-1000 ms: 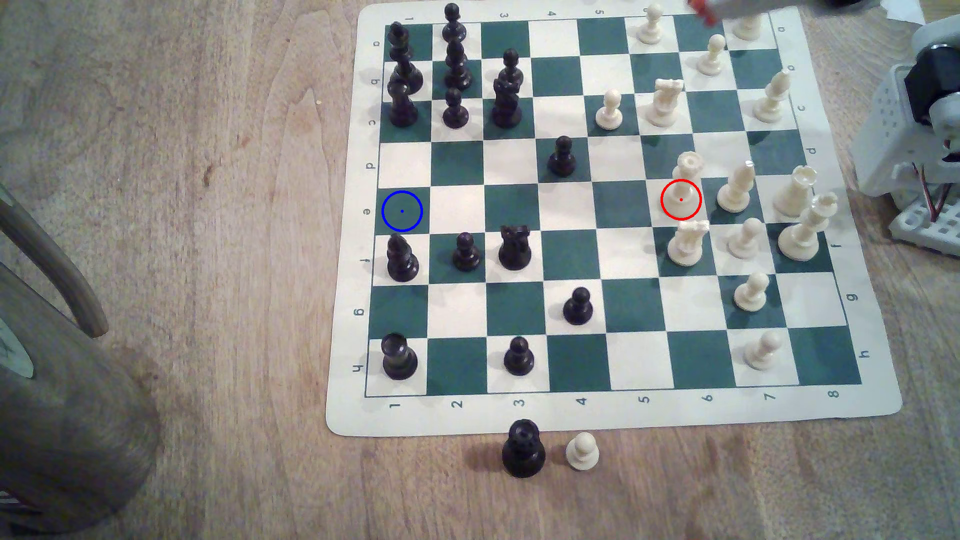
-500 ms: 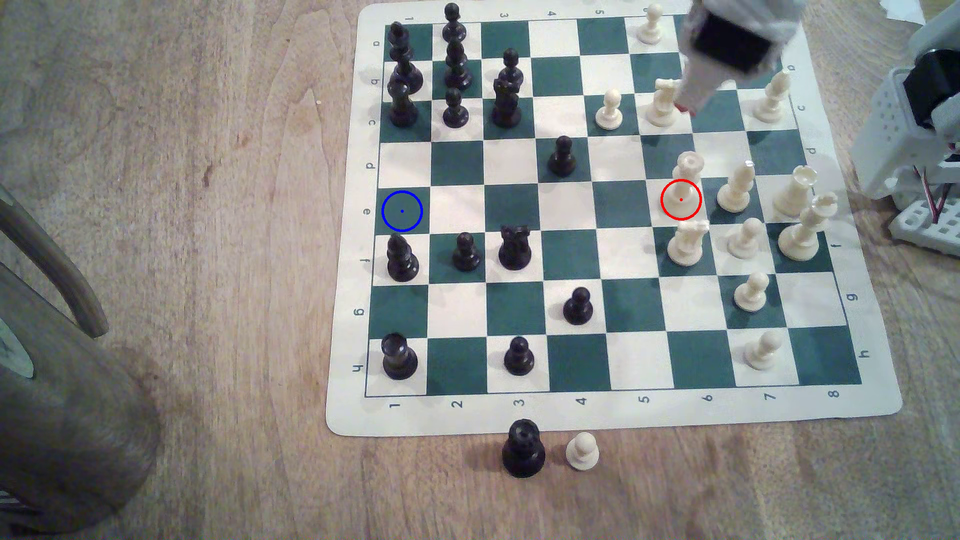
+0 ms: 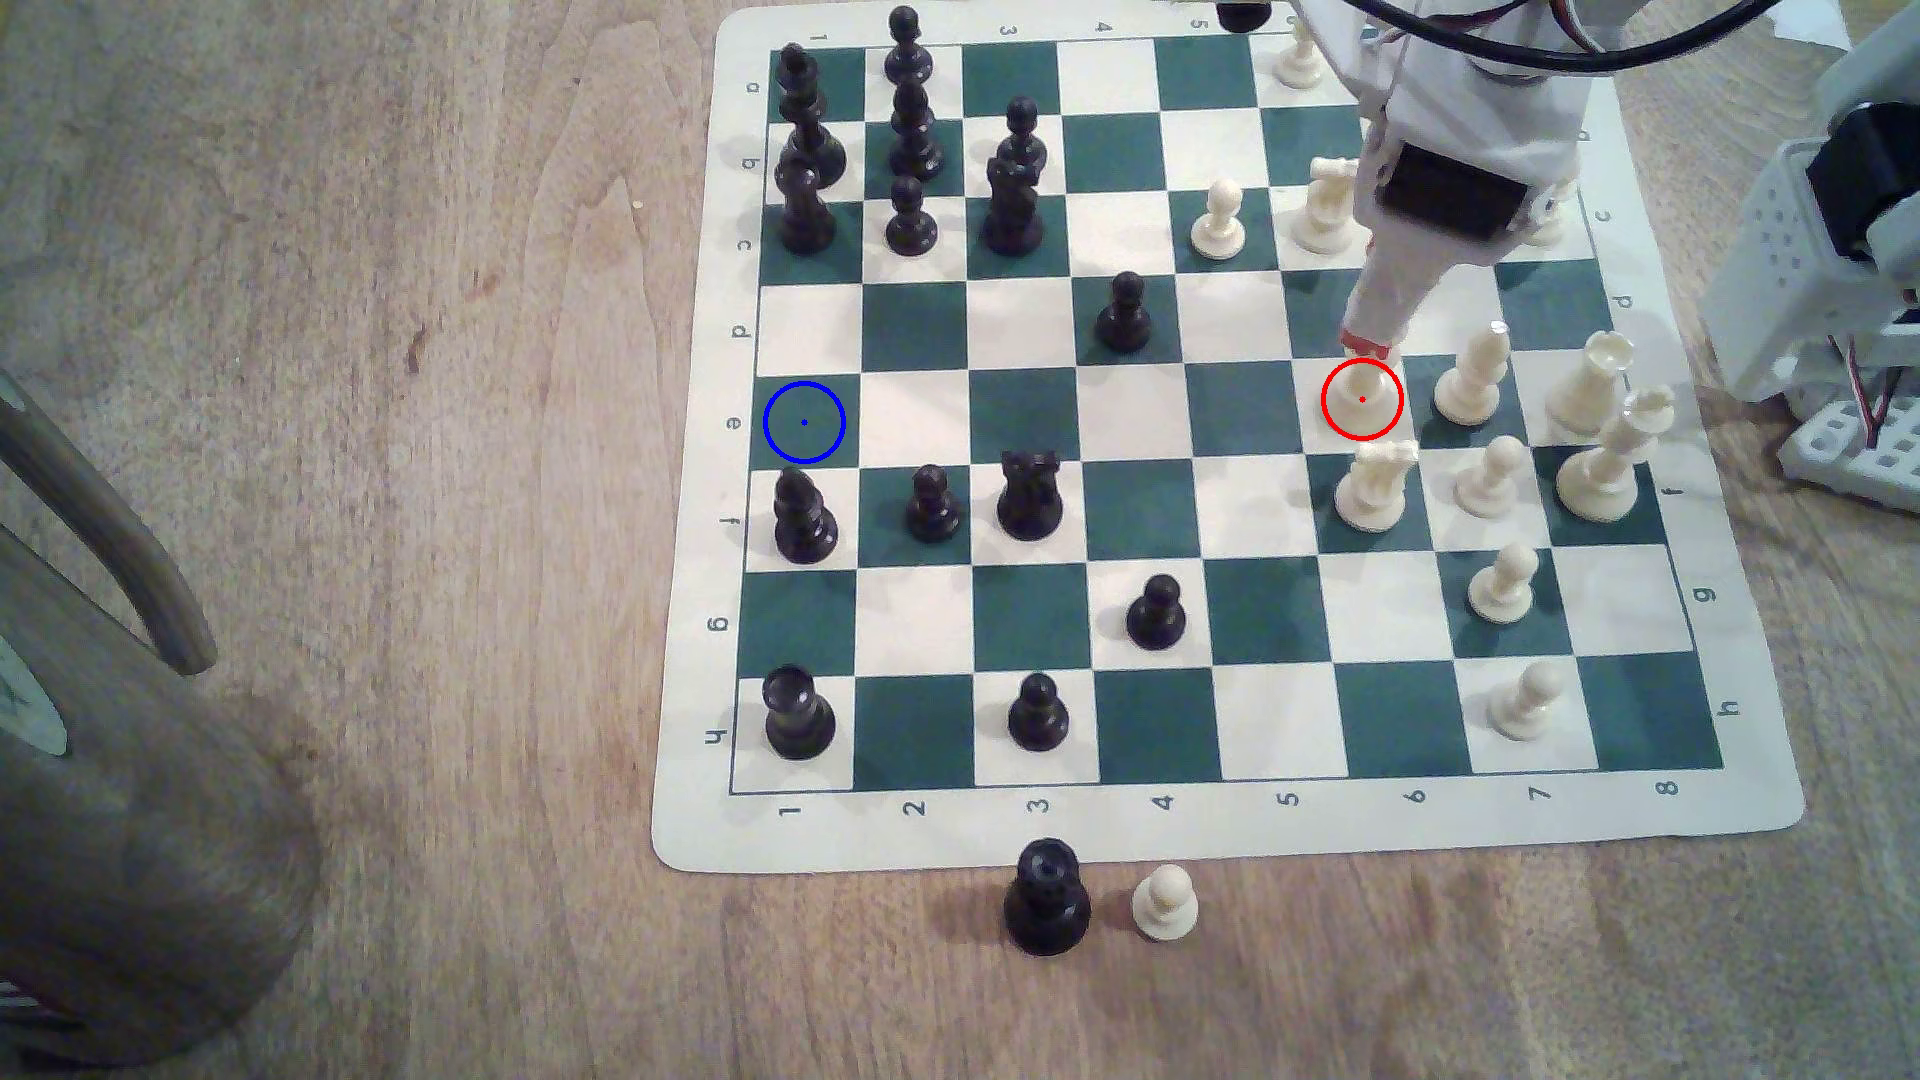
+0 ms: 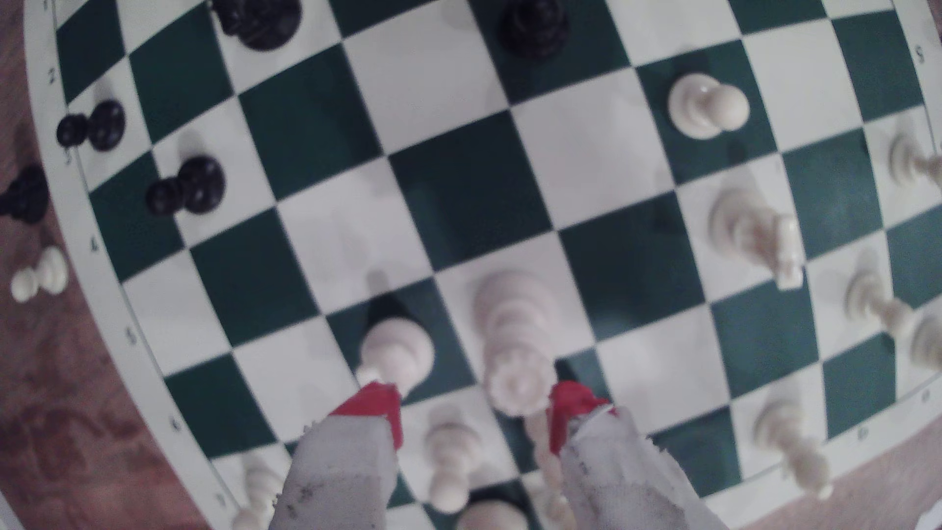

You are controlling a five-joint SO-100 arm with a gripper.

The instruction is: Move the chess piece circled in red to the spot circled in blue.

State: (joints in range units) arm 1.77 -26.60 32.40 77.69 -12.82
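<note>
Queen: cream queen (image 3: 1363,393) stands upright on the red-ringed white square, directly under the claw (image 3: 1365,345); in the exterior view the claw's red tips cover its crown.
Wrist view: queen (image 4: 516,346) rises between the two red-tipped fingers (image 4: 374,407), its notched crown nearer one finger; I cannot tell whether that finger touches it.
Claw: fingers (image 3: 1364,343) are spread apart, with nothing held; wrist view puts the claw (image 4: 474,413) astride the queen's top.
Spot: blue-ringed green square (image 3: 804,422) lies far from the claw, at the board's edge toward the exterior view's left, and is bare.
Near the claw: cream knight (image 3: 1374,488) sits just beside the queen on the near side; cream bishop (image 3: 1473,374) stands just to the claw's right in the exterior view.
Board: mat (image 3: 1226,831) lies flat on the wooden table (image 3: 416,623).
Off the board: black piece (image 3: 1047,898) and cream pawn (image 3: 1165,903) stand well apart from the claw.
</note>
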